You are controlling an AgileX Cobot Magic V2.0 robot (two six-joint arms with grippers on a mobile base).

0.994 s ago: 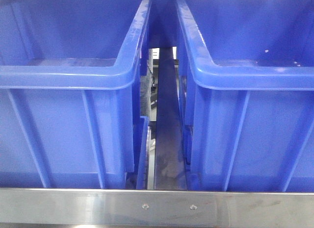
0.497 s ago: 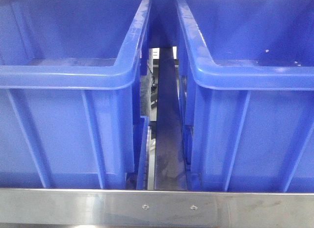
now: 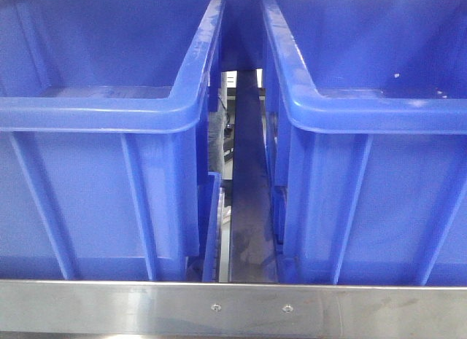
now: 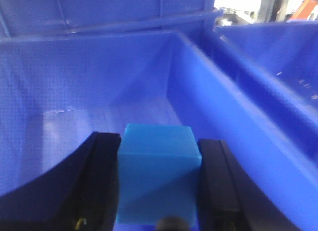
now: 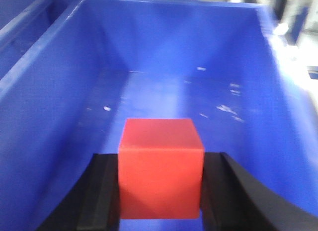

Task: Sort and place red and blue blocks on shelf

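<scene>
Left wrist view — left gripper (image 4: 159,186) clamps the blue block (image 4: 158,174), crate floor (image 4: 99,121) at 12 o'clock; right gripper (image 5: 160,184) clamps the red block (image 5: 160,169) likewise.

Two large blue crates stand side by side — one on the left (image 3: 102,135), one on the right (image 3: 372,135). Two small cubes — one blue block (image 4: 158,174), one red block (image 5: 160,169). One steel shelf rail (image 3: 109,310) carrying two screws (image 3: 215,308).

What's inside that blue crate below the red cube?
Only bare blue floor with pale scuffs shows inside the crate. The red cube, clamped in the right gripper, hides the part beneath it.
</scene>
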